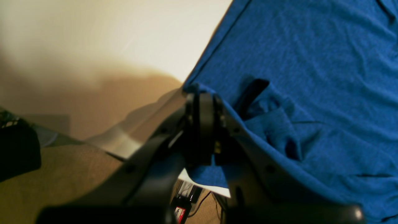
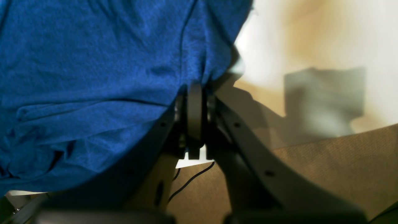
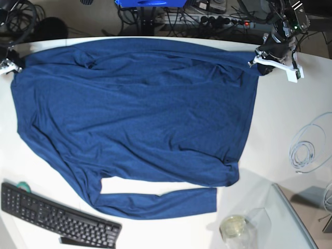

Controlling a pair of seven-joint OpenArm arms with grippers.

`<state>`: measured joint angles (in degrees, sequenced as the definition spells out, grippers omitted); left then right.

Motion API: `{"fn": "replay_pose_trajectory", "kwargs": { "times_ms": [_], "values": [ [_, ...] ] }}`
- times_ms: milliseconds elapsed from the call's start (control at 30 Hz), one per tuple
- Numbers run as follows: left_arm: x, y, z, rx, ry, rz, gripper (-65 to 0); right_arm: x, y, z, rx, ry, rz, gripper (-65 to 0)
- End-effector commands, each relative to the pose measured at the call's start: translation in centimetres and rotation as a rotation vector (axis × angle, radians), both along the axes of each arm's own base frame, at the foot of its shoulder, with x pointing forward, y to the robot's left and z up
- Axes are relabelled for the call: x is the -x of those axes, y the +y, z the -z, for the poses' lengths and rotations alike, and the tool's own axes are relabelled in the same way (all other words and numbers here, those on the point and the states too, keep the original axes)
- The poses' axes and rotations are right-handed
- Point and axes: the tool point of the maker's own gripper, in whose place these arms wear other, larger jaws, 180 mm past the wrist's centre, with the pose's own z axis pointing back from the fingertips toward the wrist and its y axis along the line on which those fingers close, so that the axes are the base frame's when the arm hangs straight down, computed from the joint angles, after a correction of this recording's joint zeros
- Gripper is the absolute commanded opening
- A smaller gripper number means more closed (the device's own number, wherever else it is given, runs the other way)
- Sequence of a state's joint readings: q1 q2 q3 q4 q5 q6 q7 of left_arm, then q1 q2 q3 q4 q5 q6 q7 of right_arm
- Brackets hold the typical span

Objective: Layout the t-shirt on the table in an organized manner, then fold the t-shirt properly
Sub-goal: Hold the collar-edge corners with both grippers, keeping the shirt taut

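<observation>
Base view: both hands pinch t-shirt (image 3: pixel 140 119) hem corners.

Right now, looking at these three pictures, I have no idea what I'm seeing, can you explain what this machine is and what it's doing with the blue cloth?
It is a two-armed robot working at a white table. The base view looks down from above; the other two come from cameras on each wrist. A dark blue long-sleeved t-shirt lies spread across the table. The left gripper is shut on one far corner of the shirt, and the right gripper is shut on the other. Also on the table: a black keyboard, a coiled white cable and a clear jar.
</observation>
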<state>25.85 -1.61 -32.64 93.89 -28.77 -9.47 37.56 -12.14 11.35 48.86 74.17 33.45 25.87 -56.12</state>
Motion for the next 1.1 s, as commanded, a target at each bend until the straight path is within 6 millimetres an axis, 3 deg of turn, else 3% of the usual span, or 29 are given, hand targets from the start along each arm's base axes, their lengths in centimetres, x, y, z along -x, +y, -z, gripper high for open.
{"fn": "replay_pose_trajectory", "kwargs": {
  "times_ms": [0, 133, 200, 400, 933, 1067],
  "values": [
    [-0.5, 0.5, -0.8, -0.016, -0.031, 0.005, -65.0, -0.8, -1.2, -1.0, 0.029, -0.034, 0.008, -58.7],
    [-0.6, 0.5, -0.8, -0.016, -0.033, 0.005, -65.0, -0.5, -0.7, 0.1, 0.000, -0.031, 0.032, -36.9],
    [-0.6, 0.5, -0.8, -0.016, -0.033, 0.005, -65.0, 0.0, -0.4, 0.9, -0.019, -0.015, 0.042, -30.8],
    [-0.6, 0.5, -0.9, -0.017, -0.034, 0.005, -65.0, 1.5, -0.6, 1.5, -0.018, -0.007, 0.067, -31.1],
    [-0.6, 0.6, -0.9, -0.021, -0.034, 0.007, -65.0, 4.7, 4.0, 3.4, -0.100, 0.025, -0.003, -31.5],
    [-0.7, 0.6, -1.0, -0.023, -0.037, 0.008, -65.0, 4.9, 4.3, 2.5, -0.071, 0.006, -0.019, -31.5]
  ]
}}
